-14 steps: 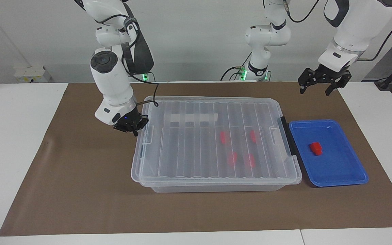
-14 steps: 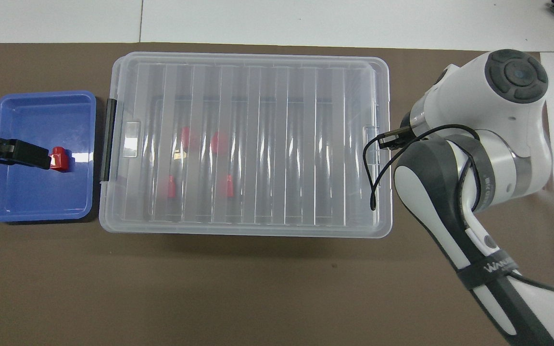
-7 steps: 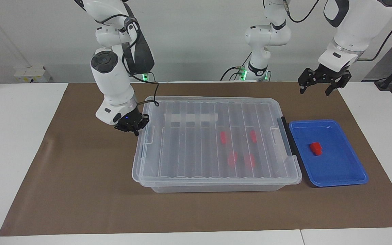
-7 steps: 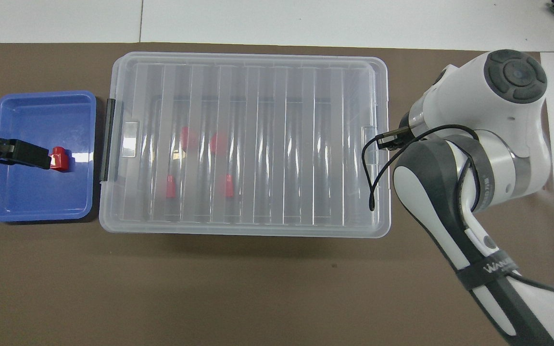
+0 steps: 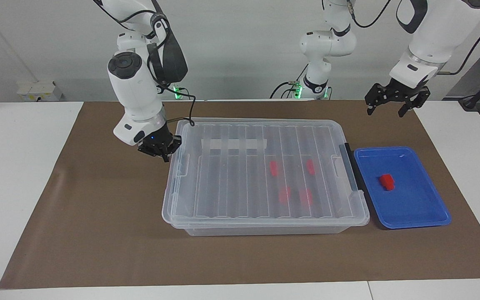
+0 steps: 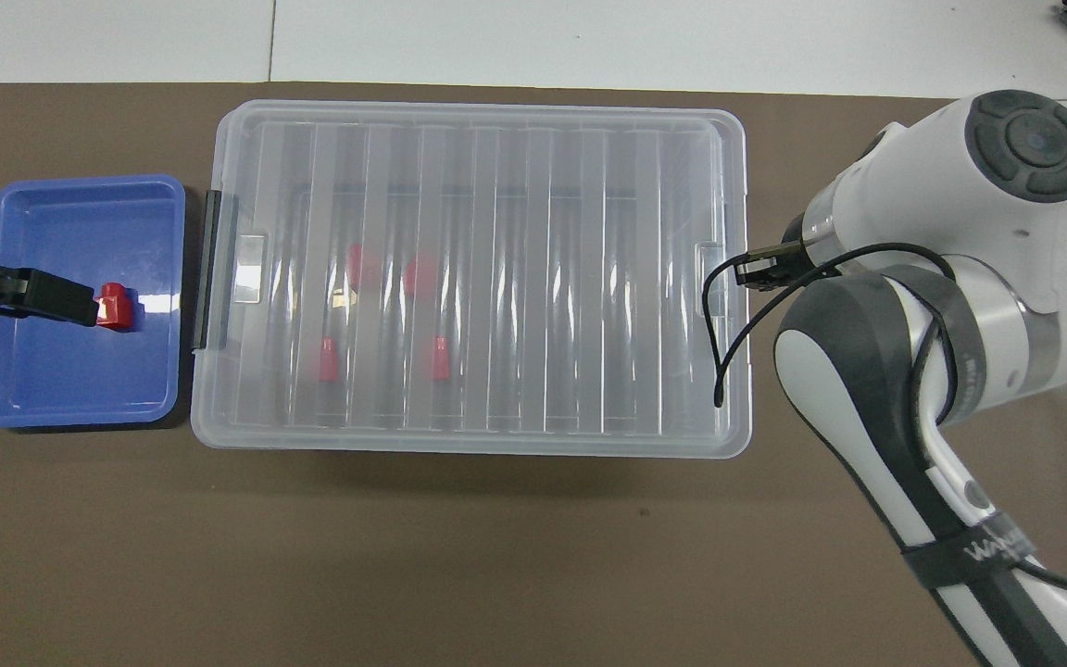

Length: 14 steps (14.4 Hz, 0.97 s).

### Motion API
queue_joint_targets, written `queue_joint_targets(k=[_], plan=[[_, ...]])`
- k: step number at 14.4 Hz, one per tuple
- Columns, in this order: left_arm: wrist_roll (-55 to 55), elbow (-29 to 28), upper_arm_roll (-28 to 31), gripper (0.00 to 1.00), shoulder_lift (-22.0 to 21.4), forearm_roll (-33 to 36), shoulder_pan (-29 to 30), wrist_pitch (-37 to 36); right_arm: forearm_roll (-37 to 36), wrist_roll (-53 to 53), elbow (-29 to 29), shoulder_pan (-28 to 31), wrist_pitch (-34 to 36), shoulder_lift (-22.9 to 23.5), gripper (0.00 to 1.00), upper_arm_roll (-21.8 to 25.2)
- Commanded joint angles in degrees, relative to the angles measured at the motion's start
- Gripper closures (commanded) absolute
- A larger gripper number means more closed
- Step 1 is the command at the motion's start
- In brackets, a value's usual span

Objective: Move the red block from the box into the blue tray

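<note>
Red against blue, one red block lies on the floor of the blue tray, a little toward the tray's box side, with nothing touching it. Up in the air above the brown mat, over the ground on the robots' side of the tray, hangs the left hand, its fingers spread wide and holding nothing; from overhead one of its dark fingers covers part of the tray and seems to end at the block, but the facing camera shows it well clear and high above.

Just beside the tray sits the box, its ribbed clear lid on and its black latch at the end next to the tray. Through the lid four more red blocks show inside, grouped in the half toward the tray.

At the box's other end, toward the right arm's end of the worktop, the right hand is low, close against the lid's edge near the small tab there. Its fingertips are pressed together, gripping nothing that can be seen.
</note>
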<state>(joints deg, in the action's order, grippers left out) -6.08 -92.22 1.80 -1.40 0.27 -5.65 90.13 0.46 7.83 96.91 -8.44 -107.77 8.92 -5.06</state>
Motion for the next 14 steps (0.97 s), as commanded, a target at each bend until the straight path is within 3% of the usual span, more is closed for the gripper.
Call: queue_joint_targets(k=[1,7,8,9,14], plan=[[0.37,0.11,0.31,0.0,-0.62,-0.62,-0.06,-0.57,0.77,3.32,1.26,2.1,2.12,-3.38,1.0,-0.21],[0.37,0.11,0.31,0.0,-0.62,-0.62,-0.15,-0.57,-3.52,8.15,0.82,4.39,2.12,-5.66,1.0,0.23],[0.37,0.11,0.31,0.0,-0.62,-0.62,-0.06,-0.57,-4.23,8.86,0.74,5.44,2.3,-6.37,0.69,0.23],[0.37,0.11,0.31,0.0,-0.62,-0.62,-0.15,-0.57,-4.24,9.13,0.73,6.41,3.0,-7.33,0.01,0.06],[0.37,0.11,0.31,0.0,-0.62,-0.62,-0.15,-0.57,-3.1,8.96,-1.01,8.26,7.56,-11.03,0.0,0.84]])
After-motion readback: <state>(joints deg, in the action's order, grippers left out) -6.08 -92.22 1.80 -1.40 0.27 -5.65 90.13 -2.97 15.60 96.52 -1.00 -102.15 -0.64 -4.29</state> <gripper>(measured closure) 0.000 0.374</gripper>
